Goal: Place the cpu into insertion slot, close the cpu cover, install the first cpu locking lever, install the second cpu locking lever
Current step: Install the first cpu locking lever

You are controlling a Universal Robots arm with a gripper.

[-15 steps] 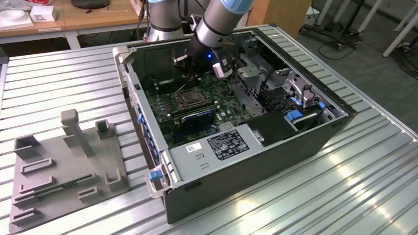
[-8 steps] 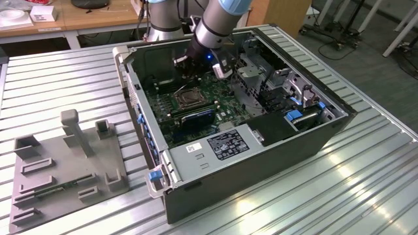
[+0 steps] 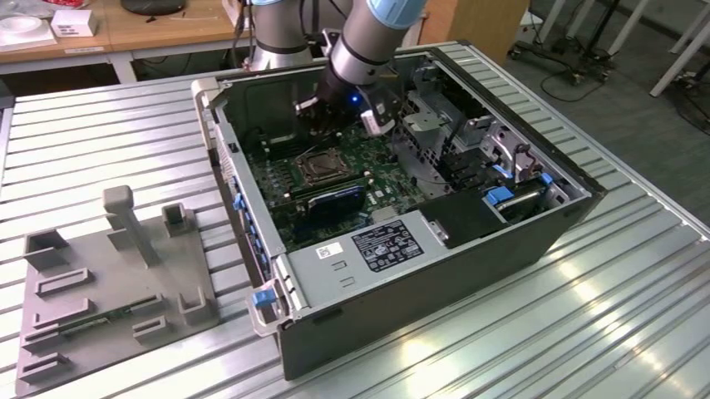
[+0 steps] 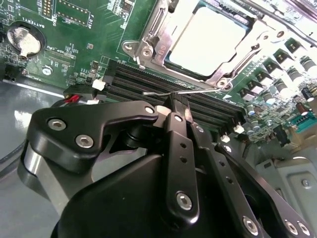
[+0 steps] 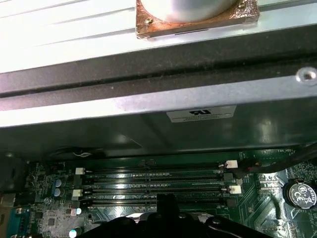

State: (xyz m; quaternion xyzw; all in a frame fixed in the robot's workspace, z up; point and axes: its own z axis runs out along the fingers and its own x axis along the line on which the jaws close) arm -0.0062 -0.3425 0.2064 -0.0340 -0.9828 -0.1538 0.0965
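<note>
Gripper [image 4: 176, 105] closed, holding nothing that we see, near a thin lever [image 4: 158, 92].
The cpu [image 4: 208, 39], a pale silvery square, lies framed by the cpu cover [image 4: 150, 30].

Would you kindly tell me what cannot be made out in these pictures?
- Exterior view: the insertion slot is too small to tell whether it is latched; the arm hides the board behind it.
- Second wrist view: the cpu cover around the cpu is cut off by the picture's edge; the gripper hides the board beneath it.
</note>
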